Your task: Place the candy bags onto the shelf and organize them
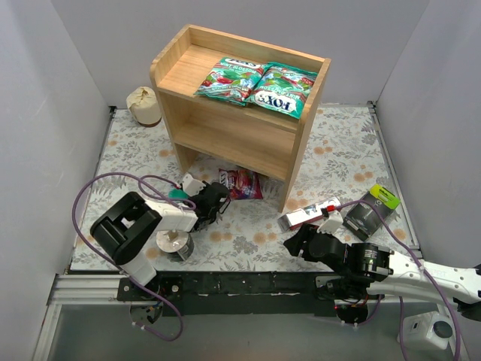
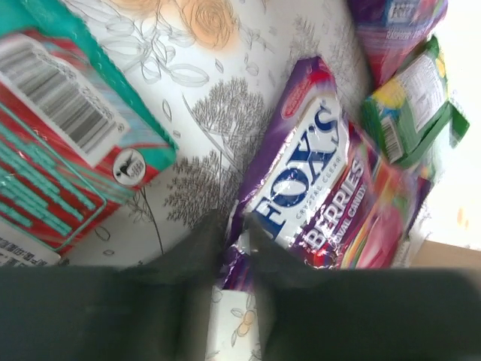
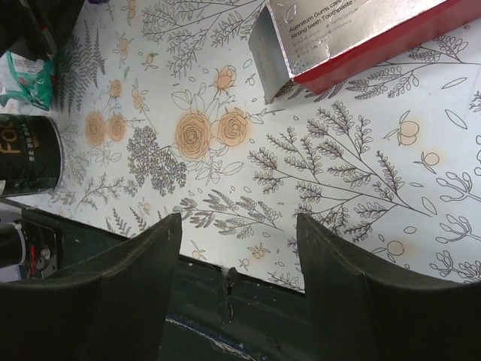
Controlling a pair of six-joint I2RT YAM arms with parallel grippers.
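Observation:
Two green-teal FOX'S candy bags (image 1: 229, 77) (image 1: 283, 89) lie side by side on the top tier of the wooden shelf (image 1: 304, 143). On the floral cloth under the shelf lies a purple FOX'S berries bag (image 2: 323, 180) (image 1: 242, 183). My left gripper (image 2: 235, 226) (image 1: 219, 197) is low at its near corner, the jaws pinched on the crinkled purple edge. Left of it is a teal-and-red bag (image 2: 68, 128), back side up. A magenta bag (image 2: 394, 22) and a green pouch (image 2: 413, 105) lie beyond. My right gripper (image 3: 237, 219) (image 1: 293, 244) hangs open over the table's near edge, holding nothing.
A slim red-and-white box (image 1: 307, 216) (image 3: 353, 37) lies just ahead of my right gripper. A dark grey box with a lime-green end sits to its right. A dark can (image 1: 174, 244) stands by the left arm. A cream roll (image 1: 143, 105) sits back left.

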